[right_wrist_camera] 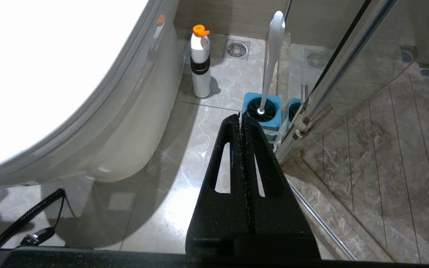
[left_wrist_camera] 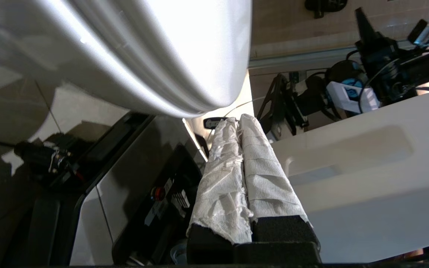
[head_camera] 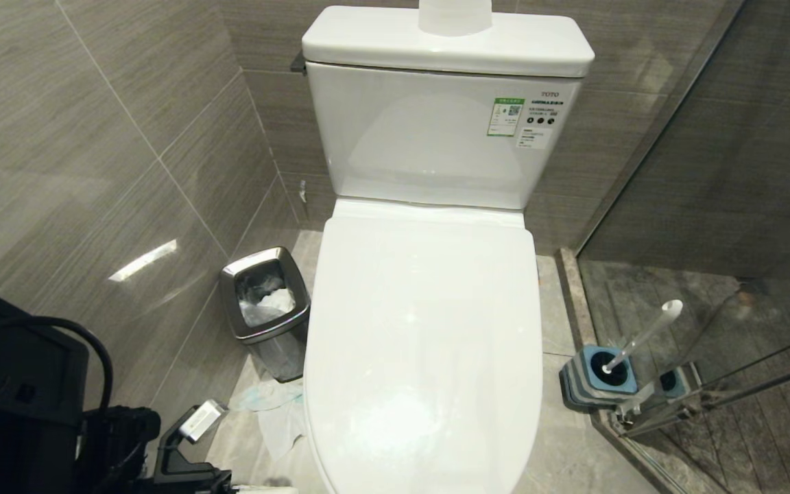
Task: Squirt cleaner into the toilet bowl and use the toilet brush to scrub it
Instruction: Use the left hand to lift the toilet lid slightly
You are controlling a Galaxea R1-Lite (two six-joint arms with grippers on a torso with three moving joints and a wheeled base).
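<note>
The toilet bowl [head_camera: 422, 329] fills the middle of the head view with its white lid down, so the basin is hidden. To its right the toilet brush [head_camera: 642, 336] leans in its blue-topped holder [head_camera: 597, 377] on the floor. In the left wrist view my left gripper [left_wrist_camera: 238, 120] is shut and empty, its fingers [left_wrist_camera: 266, 175] wrapped in white paper, its tips just under the toilet's front rim [left_wrist_camera: 143, 63]. My right gripper [right_wrist_camera: 241, 117] is shut on nothing above the floor, short of the brush [right_wrist_camera: 273, 56] and holder [right_wrist_camera: 270, 121]. A white cleaner bottle [right_wrist_camera: 200, 67] with an orange cap stands beside the toilet's base.
A steel waste bin [head_camera: 265, 302] stands left of the toilet, with crumpled tissue [head_camera: 278, 412] on the floor by it. A glass shower door [head_camera: 710, 240] closes off the right side. A paper roll [head_camera: 455, 17] sits on the tank. My left arm's black housing [head_camera: 18, 391] fills the lower left corner.
</note>
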